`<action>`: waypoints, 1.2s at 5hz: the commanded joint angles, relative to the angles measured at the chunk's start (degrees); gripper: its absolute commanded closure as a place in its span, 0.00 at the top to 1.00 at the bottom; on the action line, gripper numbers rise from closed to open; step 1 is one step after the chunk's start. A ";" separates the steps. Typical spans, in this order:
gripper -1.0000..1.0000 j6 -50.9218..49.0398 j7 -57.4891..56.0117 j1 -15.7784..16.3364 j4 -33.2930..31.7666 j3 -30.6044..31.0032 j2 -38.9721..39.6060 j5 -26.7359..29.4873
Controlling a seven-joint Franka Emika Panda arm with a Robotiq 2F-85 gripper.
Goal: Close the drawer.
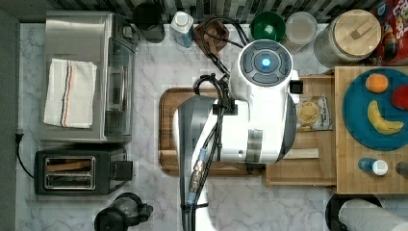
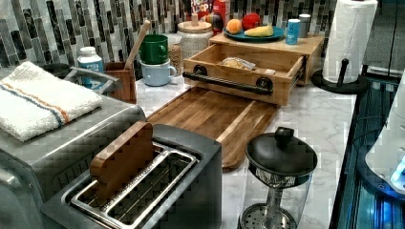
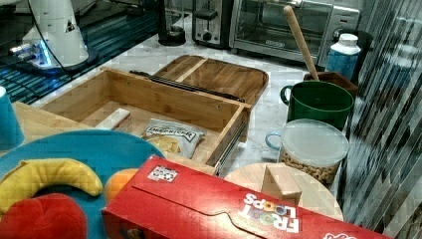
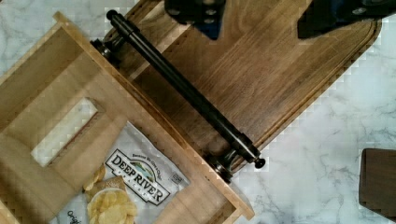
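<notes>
A light-wood drawer (image 2: 241,71) stands pulled out of a pale wooden cabinet (image 2: 313,45) on a white marbled counter (image 2: 315,119). It is a shallow rectangular box with thin straight walls, and a long dark metal bar handle (image 4: 182,88) runs across its front on two round posts. Inside lies a crinkled chip bag (image 4: 126,186) printed "Deep River", next to a small pale wooden block (image 3: 113,119). The front of the drawer reaches over the edge of a darker brown cutting board (image 2: 210,117) with rounded corners and a groove around its rim.

In the wrist view, the gripper (image 4: 261,21) hangs above the cutting board, high above the level of the handle and not touching it. Its two dark fingers are spread wide apart with nothing between them. In the top view, the white arm (image 1: 250,115) covers much of the board and part of the drawer.

On top of the cabinet, a round blue plate (image 1: 356,115) carries a yellow banana (image 1: 382,120), an orange (image 1: 376,83) and a red fruit (image 1: 400,97). Behind the drawer, against the striped tile wall, a green mug (image 2: 154,48) sits stacked in a pale blue mug (image 2: 157,74). Near them stand a clear tub (image 3: 311,152) of nuts or cereal with a frosted lid, and a glass jar (image 2: 193,38) with a round wooden lid. A square dark-wood holder (image 2: 123,78) has a wooden utensil (image 2: 137,43) leaning out of it.

In the left view's foreground, a black toaster (image 2: 157,191) holds a slice-shaped piece of wood (image 2: 123,160) in one slot, and a folded white towel (image 2: 40,102) with stripes lies on a steel toaster oven (image 1: 86,77).
</notes>
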 commanded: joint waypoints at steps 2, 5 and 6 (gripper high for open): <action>1.00 3.09 -7.44 0.26 -3.08 0.78 -1.04 -1.80; 1.00 15.22 -29.76 2.22 -18.74 4.08 -7.66 -8.40; 0.00 12.71 -34.50 2.16 -18.55 4.60 -6.39 -5.93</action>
